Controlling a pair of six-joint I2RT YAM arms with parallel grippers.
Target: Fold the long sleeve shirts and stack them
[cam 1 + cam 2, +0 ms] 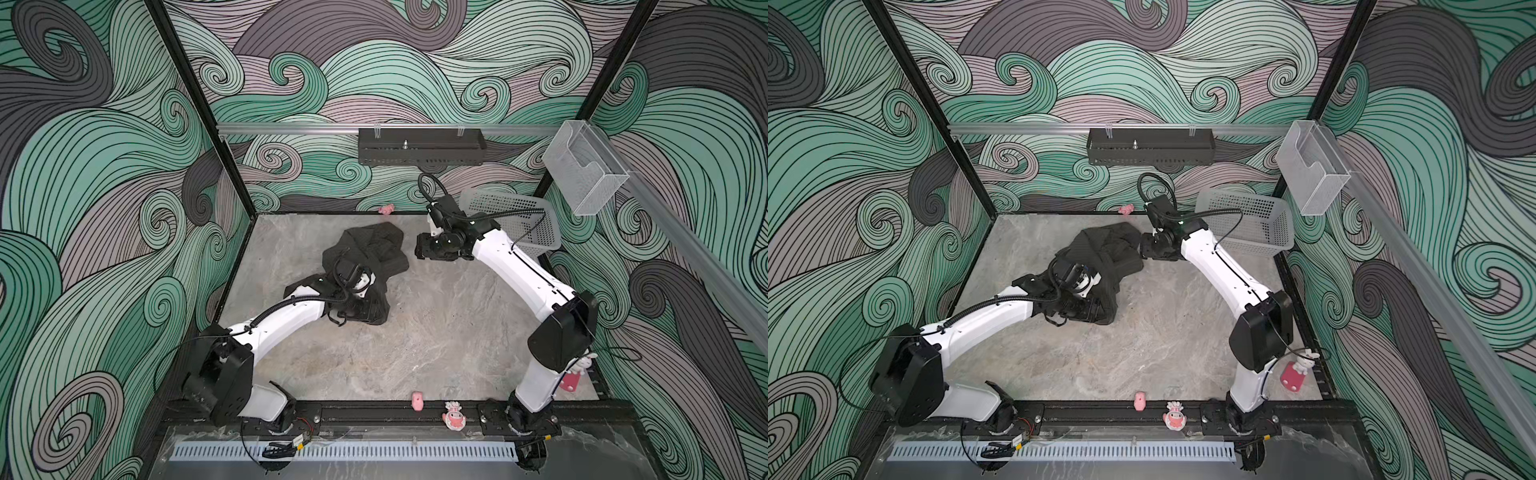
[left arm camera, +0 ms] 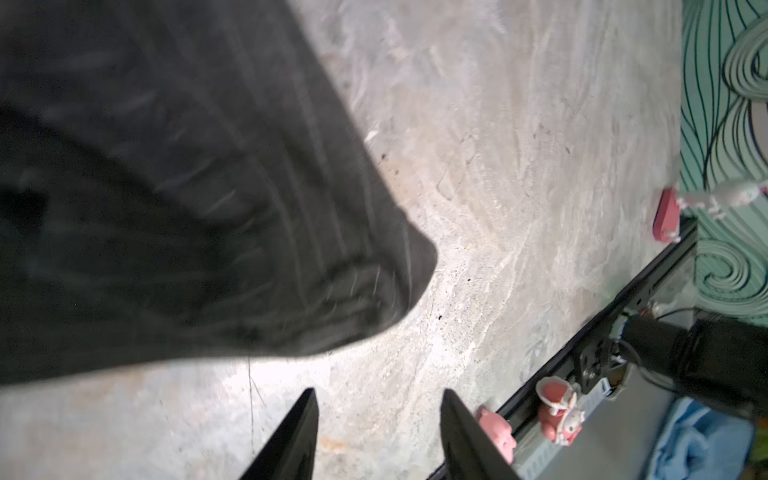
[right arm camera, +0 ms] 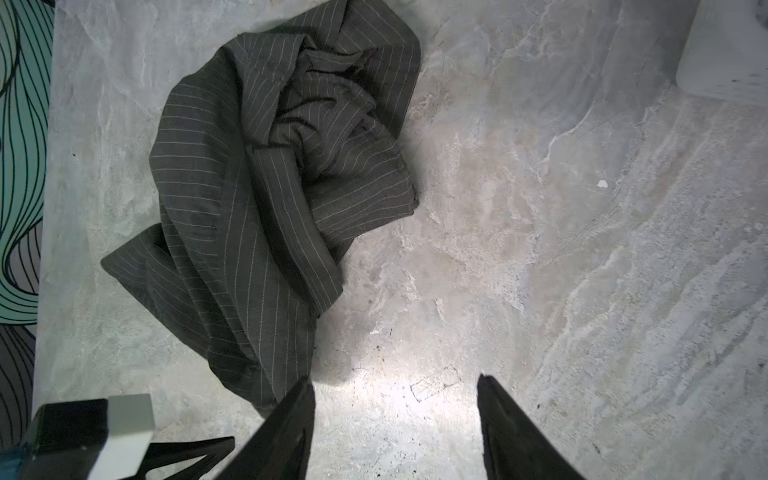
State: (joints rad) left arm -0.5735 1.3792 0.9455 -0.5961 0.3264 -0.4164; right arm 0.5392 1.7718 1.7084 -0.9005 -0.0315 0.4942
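Note:
One of the long sleeve shirts (image 1: 374, 249), dark charcoal with thin pale pinstripes, lies crumpled in a heap on the marble table toward the back left, seen in both top views (image 1: 1113, 249). My left gripper (image 1: 355, 307) hovers over the heap's near end. The left wrist view shows it (image 2: 378, 392) open with only bare table between its fingers and the shirt (image 2: 187, 187) just beyond them. My right gripper (image 1: 419, 251) hangs at the heap's right edge. It (image 3: 395, 380) is open over bare table, with a shirt (image 3: 257, 166) corner beside one finger.
A white perforated basket (image 1: 519, 224) stands at the back right behind the right arm. Small pink toys (image 1: 417, 401) sit on the front rail, and another pink toy (image 1: 385, 209) is at the back wall. A clear box (image 1: 586, 166) hangs on the right rail.

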